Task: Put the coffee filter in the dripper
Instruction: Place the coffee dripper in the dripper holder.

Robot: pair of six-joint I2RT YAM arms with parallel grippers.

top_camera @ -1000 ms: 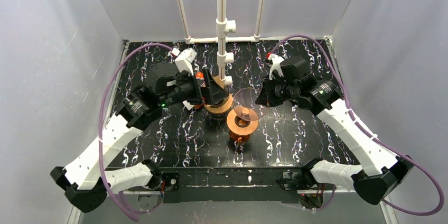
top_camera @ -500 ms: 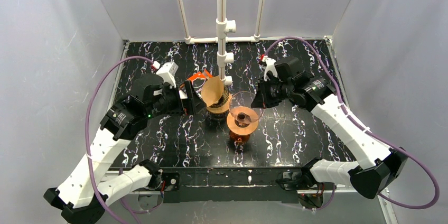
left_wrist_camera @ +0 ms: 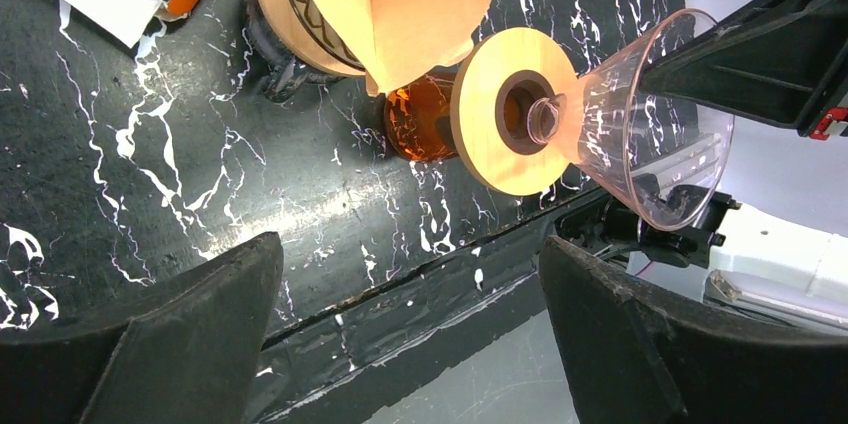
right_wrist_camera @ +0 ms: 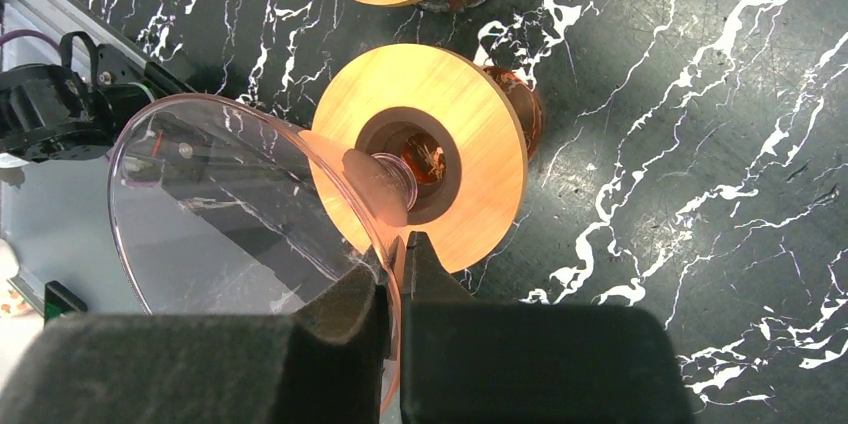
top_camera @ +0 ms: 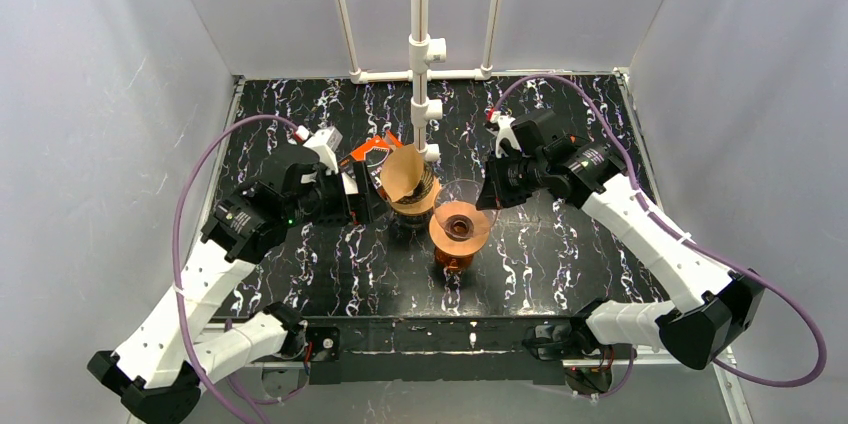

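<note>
The brown paper coffee filter (top_camera: pixel 403 172) stands tilted in the dripper (top_camera: pixel 418 202), which has a wooden collar; in the left wrist view the coffee filter (left_wrist_camera: pixel 400 4) overhangs that collar (left_wrist_camera: pixel 285 4). My left gripper (top_camera: pixel 357 190) is open just left of it, with nothing between its fingers (left_wrist_camera: pixel 200 324). My right gripper (top_camera: pixel 487 194) is shut on the rim of a clear plastic cone (right_wrist_camera: pixel 230 214). The cone's tip rests at the hole of a wooden ring (right_wrist_camera: pixel 470 144) on an amber glass vessel (left_wrist_camera: pixel 420 124).
An orange and white box (top_camera: pixel 366 151) lies behind the left gripper. A white pipe frame (top_camera: pixel 420 64) rises at the back, close behind the dripper. The black marbled table (top_camera: pixel 560 244) is walled in on three sides.
My left gripper has pulled back to the left from the dripper, uncovering the filter that now sits in it. The right gripper has shifted slightly with the clear cone.
</note>
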